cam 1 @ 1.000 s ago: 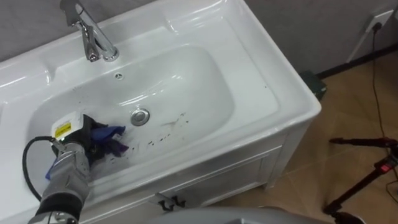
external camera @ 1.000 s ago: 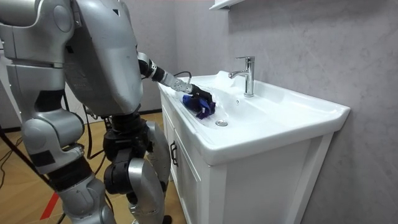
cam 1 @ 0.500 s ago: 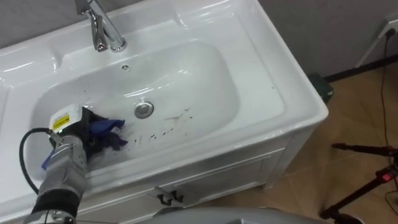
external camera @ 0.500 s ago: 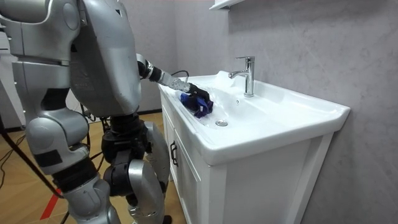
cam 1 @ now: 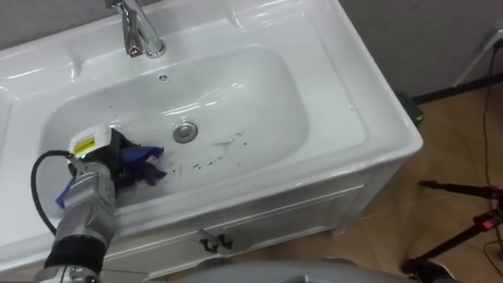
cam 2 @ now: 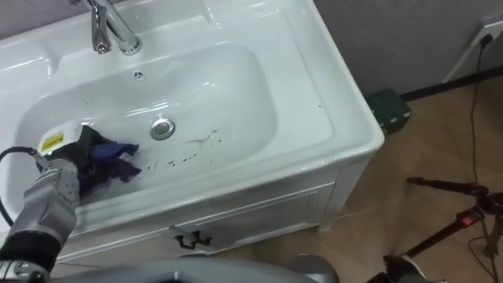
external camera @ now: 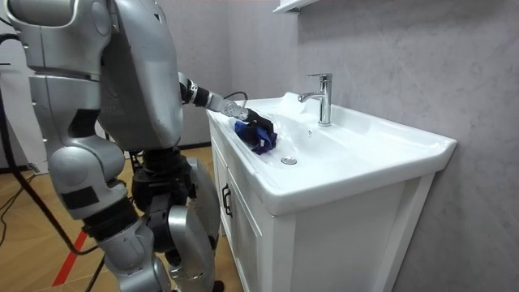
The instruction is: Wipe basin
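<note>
Blue cloth is sitting bunched in the left hand, whose fingers are curling round it, just left of the drain in the basin. The hand is barely shifting from a second ago. Dark specks just right of the drain are still waiting, so the wiping is likely far from done.

head eyes down on basin; room view beside it

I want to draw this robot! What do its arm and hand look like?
Its left arm is shiny silver-grey, round like a tube, with bands near the bottom. The left hand is black, and a white tag with a yellow sticker sits on its back. A black cable loops out beside the wrist.
</note>
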Available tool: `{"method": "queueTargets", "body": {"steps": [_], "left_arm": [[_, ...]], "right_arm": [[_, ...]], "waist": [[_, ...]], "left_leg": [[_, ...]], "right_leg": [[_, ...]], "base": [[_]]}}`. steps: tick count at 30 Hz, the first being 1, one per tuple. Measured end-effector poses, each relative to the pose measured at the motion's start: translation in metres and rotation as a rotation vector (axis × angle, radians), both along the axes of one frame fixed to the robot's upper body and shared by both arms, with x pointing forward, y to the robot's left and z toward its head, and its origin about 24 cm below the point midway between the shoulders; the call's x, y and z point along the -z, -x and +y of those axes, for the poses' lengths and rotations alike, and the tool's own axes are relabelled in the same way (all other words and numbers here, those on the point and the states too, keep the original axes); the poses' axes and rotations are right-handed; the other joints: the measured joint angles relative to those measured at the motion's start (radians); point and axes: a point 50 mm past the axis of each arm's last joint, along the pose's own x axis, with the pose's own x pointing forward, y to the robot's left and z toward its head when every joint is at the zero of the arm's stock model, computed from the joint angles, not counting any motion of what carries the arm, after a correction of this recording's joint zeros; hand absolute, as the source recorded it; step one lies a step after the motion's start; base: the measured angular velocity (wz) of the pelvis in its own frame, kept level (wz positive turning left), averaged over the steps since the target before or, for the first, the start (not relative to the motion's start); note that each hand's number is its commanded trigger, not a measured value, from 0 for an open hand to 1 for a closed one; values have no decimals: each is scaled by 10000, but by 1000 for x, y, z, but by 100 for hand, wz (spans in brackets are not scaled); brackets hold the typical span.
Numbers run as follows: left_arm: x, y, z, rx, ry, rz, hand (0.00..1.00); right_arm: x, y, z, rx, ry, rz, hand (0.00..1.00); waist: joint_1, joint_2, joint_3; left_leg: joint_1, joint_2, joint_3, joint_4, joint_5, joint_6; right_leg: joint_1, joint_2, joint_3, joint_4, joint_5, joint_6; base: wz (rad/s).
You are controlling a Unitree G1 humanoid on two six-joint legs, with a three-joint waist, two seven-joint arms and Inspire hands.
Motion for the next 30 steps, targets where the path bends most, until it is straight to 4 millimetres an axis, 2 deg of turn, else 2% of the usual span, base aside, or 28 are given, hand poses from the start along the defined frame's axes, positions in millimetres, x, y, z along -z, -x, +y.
{"method": "queueTargets", "body": {"steps": [2,6,8,11,12,14,17,19,21,22,24,30], "left_arm": [[-1,-4,-10,400,-164,60,100],[0,-14,-29,796,138,-68,100],[-3,-23,-40,1095,217,-210,100],[-6,-35,-54,1511,268,-339,100],[-6,-36,-56,1532,213,-274,100],[-7,-41,-59,1552,43,-185,100],[-7,-44,-61,1518,-145,-10,100],[-9,-48,-62,1492,-155,43,100],[-11,-49,-61,1393,-197,98,100],[-12,-51,-63,1470,-181,122,100],[-14,-55,-72,1784,-220,152,100],[-29,-70,-115,2986,225,-362,100]], "right_arm": [[1,-4,3,-243,-2,-2,0],[2,-3,6,-211,-120,80,0],[5,-3,12,-299,-238,235,0],[8,-1,18,-486,-223,512,0],[9,-2,20,-526,-227,553,0],[10,1,21,-434,-197,778,0],[11,8,22,-416,-177,1261,0],[12,8,23,-504,-207,1475,0],[12,5,23,-589,-195,1507,0],[12,3,23,-606,-194,1474,0],[11,1,23,-592,-188,1432,0],[12,-1,28,-647,-266,1453,0]], "waist": [[-113,-131,-15],[-329,-179,6],[-436,-262,60],[-694,-313,93],[-775,-317,95],[-851,-315,95],[-1058,-319,96],[-1117,-335,105],[-1347,-352,115],[-1444,-359,119],[-1611,-379,132],[-1946,-426,154]], "left_leg": [[64,-60,168,-194,74,111],[45,-146,272,-281,107,161],[1,-126,564,-275,124,192],[-148,-82,799,-234,126,194],[-156,-76,837,-235,126,195],[-154,-39,1197,-218,125,196],[-133,2,1584,-232,129,207],[-134,7,1611,-214,134,219],[-154,12,1663,-219,137,223],[-153,42,1822,-215,137,224],[-153,48,1912,-218,146,242],[-144,86,2360,-165,98,451]], "right_leg": [[-40,-73,37,17,-16,38],[-119,-172,83,67,-13,117],[-309,-181,357,181,-16,130],[-532,-159,564,193,38,180],[-556,-156,604,193,46,191],[-698,-164,889,225,83,224],[-702,-177,949,211,113,275],[-718,-173,992,215,127,298],[-728,-170,989,211,134,324],[-728,-178,992,207,145,345],[-724,-197,995,181,170,388],[-727,-254,1074,157,242,512]], "base": [[4],[-1],[-14],[-16],[-23],[-34],[-5],[2],[7],[4],[0],[-4]]}}
